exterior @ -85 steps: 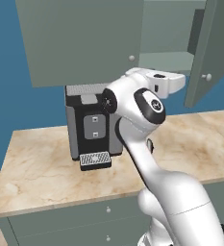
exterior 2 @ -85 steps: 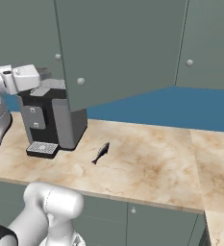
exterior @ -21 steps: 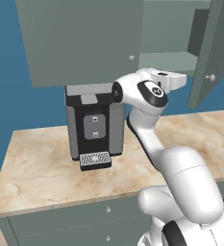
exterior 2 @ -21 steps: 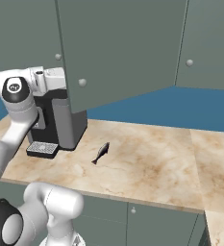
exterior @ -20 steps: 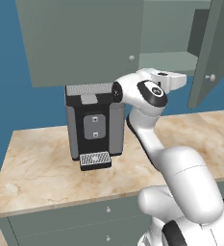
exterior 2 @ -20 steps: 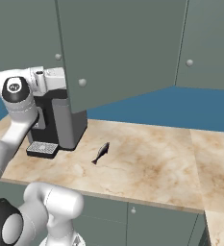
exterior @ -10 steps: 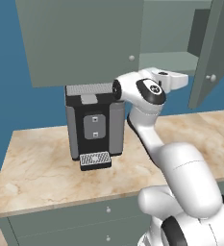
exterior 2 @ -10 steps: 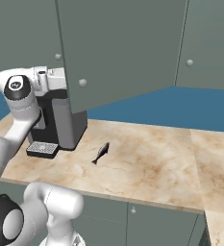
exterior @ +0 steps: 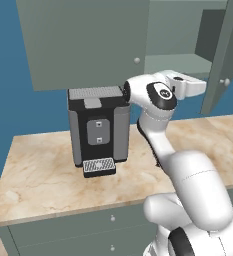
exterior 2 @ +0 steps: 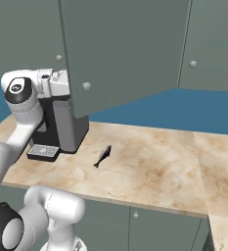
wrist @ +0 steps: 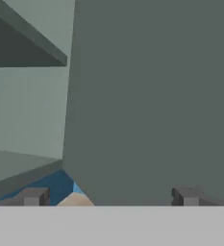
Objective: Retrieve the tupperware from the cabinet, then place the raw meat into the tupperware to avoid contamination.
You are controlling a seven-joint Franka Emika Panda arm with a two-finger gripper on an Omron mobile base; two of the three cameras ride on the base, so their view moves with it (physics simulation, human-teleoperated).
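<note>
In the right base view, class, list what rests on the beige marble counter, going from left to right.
Grated black-and-white drip tray → black and grey coffee machine → small dark grey fish.

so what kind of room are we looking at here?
A rendered kitchen, by the look of it: a marble-look counter over drawer fronts, grey-green wall cabinets with one door swung open, and a coffee machine by the blue wall. A small raw fish lies on the counter.
</note>
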